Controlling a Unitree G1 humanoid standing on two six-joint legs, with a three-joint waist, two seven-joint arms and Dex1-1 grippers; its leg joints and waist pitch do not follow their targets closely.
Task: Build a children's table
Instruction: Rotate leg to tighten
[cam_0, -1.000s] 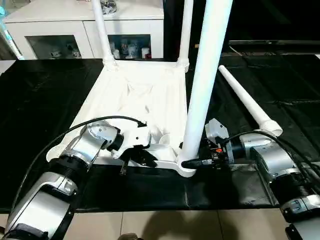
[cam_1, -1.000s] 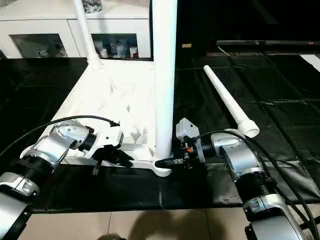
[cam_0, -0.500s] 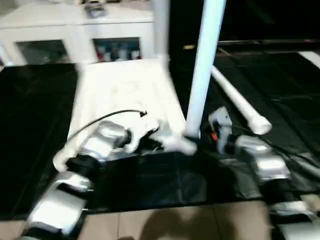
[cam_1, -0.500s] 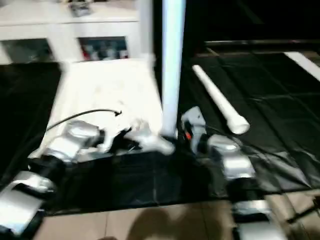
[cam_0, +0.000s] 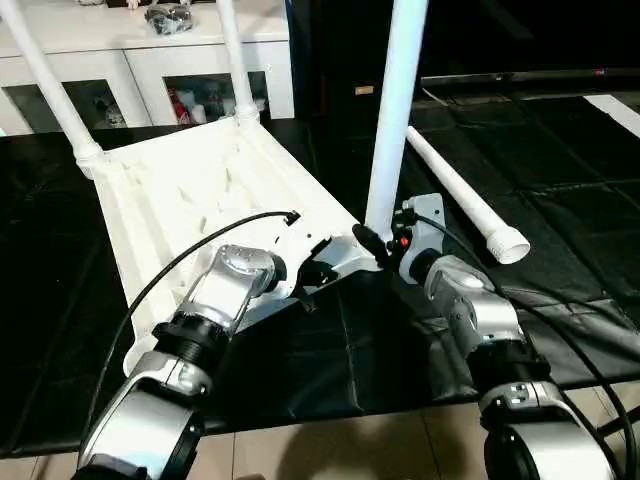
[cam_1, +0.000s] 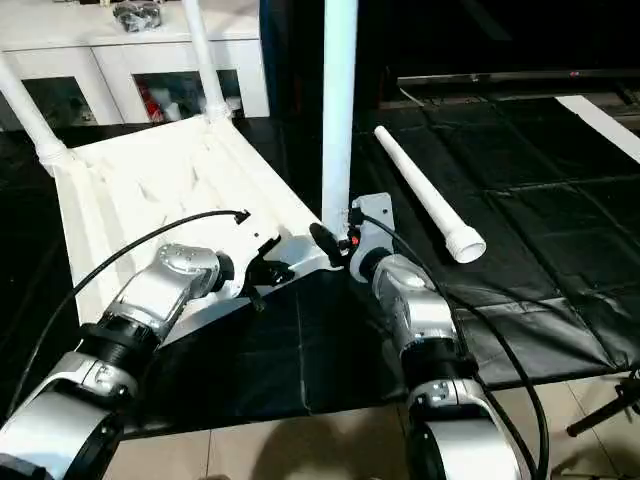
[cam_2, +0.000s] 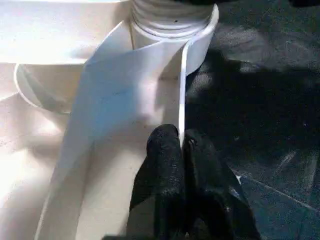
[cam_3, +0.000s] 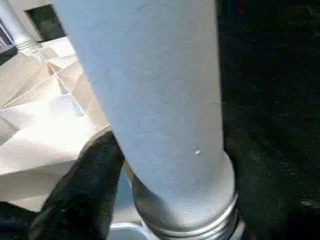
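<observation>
step: seating third leg (cam_0: 392, 120) in corner socket | my left pincer (cam_2: 181, 150) pinches top's rim (cam_2: 182, 95) | right pincer (cam_0: 362, 240) straddles leg, grip unclear | next: fetch fourth leg (cam_0: 465, 195)

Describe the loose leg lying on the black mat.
The loose leg is a long, round, white tube that looks like plastic, tapering from a wider collared open end nearest the robot to a narrow far end. It lies flat on the black mat, angled away, to the right of the upturned tabletop, apart from both grippers.
</observation>
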